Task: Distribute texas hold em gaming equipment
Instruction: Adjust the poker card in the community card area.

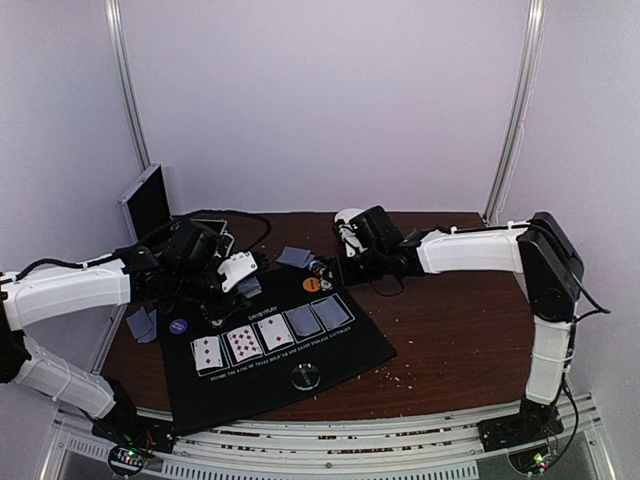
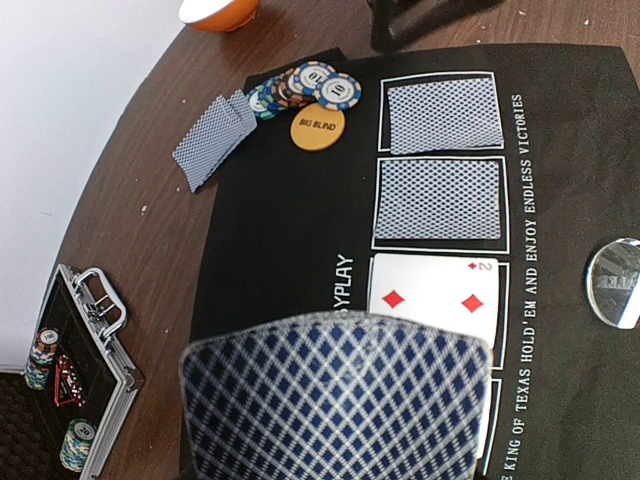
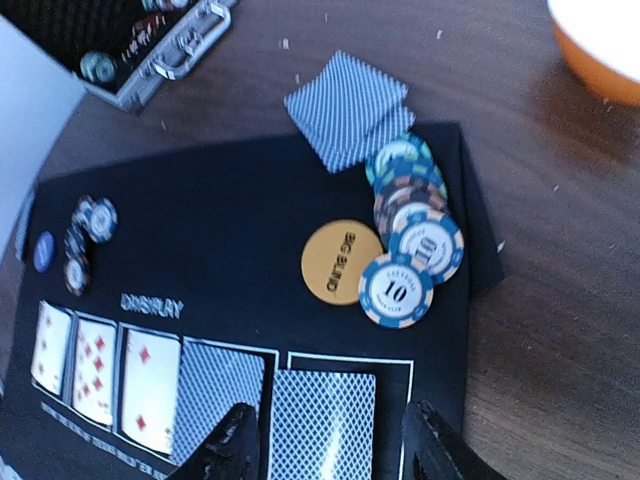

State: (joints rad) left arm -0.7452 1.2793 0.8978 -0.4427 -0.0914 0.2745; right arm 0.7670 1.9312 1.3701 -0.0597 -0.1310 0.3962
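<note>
Grey-blue-backed card [image 2: 335,400] looks light, thin, slick and bendy; best pinched by an edge. The left gripper [image 1: 245,282] holds it above the black mat [image 2: 270,250]; the right gripper [image 3: 330,445] gapes empty over its end box.

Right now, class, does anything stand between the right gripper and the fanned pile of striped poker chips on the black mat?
Nothing visible does. Between the open right gripper and the striped poker chips lie only a flat grey-blue-backed card and bare black mat; the orange round disc sits beside them.
</note>
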